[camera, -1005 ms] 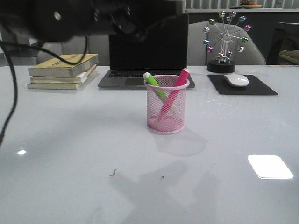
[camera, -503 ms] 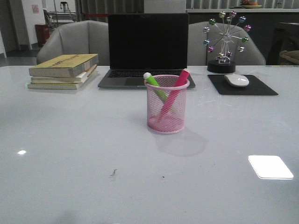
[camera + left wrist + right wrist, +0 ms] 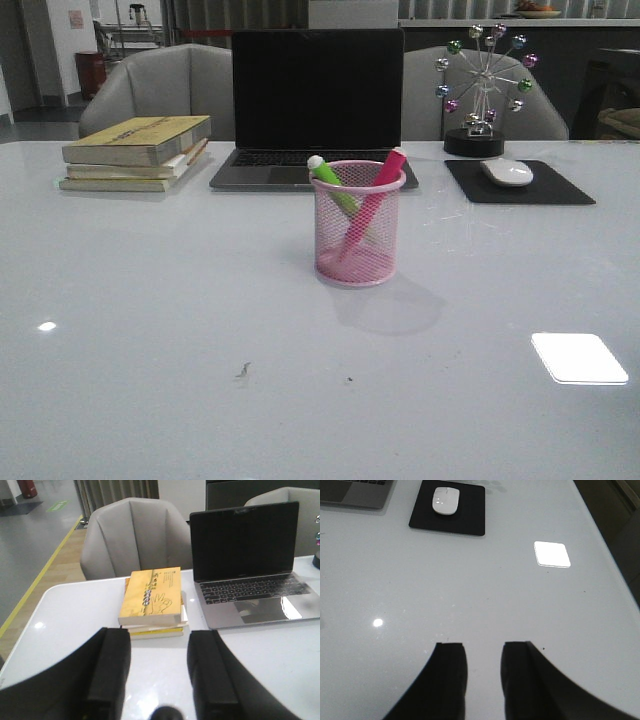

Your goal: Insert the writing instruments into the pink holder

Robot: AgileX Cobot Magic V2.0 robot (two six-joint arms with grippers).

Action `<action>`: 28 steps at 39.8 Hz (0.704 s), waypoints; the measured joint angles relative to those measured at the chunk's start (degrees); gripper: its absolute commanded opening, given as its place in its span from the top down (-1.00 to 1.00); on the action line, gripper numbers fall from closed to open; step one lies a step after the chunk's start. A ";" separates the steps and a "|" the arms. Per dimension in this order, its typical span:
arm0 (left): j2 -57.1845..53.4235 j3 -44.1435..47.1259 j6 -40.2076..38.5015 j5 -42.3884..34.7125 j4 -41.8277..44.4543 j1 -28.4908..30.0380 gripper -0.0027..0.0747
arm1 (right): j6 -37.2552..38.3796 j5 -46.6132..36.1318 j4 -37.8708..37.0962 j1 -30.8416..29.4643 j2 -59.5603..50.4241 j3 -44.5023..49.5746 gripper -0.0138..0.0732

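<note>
The pink mesh holder (image 3: 357, 225) stands upright at the middle of the white table in the front view. Inside it lean the green marker (image 3: 330, 180), its pale tip up to the left, and the magenta marker (image 3: 378, 186), slanting up to the right; they cross within the cup. Neither arm shows in the front view. My left gripper (image 3: 159, 634) is open and empty above the table, near the stack of books. My right gripper (image 3: 484, 648) is open and empty over bare table. The holder does not show in either wrist view.
A stack of yellow books (image 3: 138, 150) (image 3: 151, 600) lies at the back left. An open laptop (image 3: 315, 105) (image 3: 250, 560) stands behind the holder. At the back right are a black mouse pad with a white mouse (image 3: 507, 171) (image 3: 445, 501) and a ferris-wheel ornament (image 3: 482, 90).
One second ago a dark arm crossed the top left of the front view; it has withdrawn out of that view. Holder and markers have not moved.
</note>
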 measured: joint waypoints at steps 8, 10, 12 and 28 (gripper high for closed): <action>-8.19 9.77 0.00 0.00 -0.21 1.09 0.01 | 0.00 0.00 0.00 0.00 0.00 0.00 -0.05; -9.60 11.50 0.00 0.00 -0.32 1.09 0.01 | 0.00 0.00 0.00 0.00 0.00 0.00 -0.05; -10.73 12.90 0.00 0.00 -0.32 1.09 0.01 | 0.00 0.00 0.00 0.00 0.00 0.00 -0.05; -13.15 14.80 0.00 3.31 -1.04 1.09 0.01 | 0.00 0.00 0.00 0.00 0.00 0.00 -0.05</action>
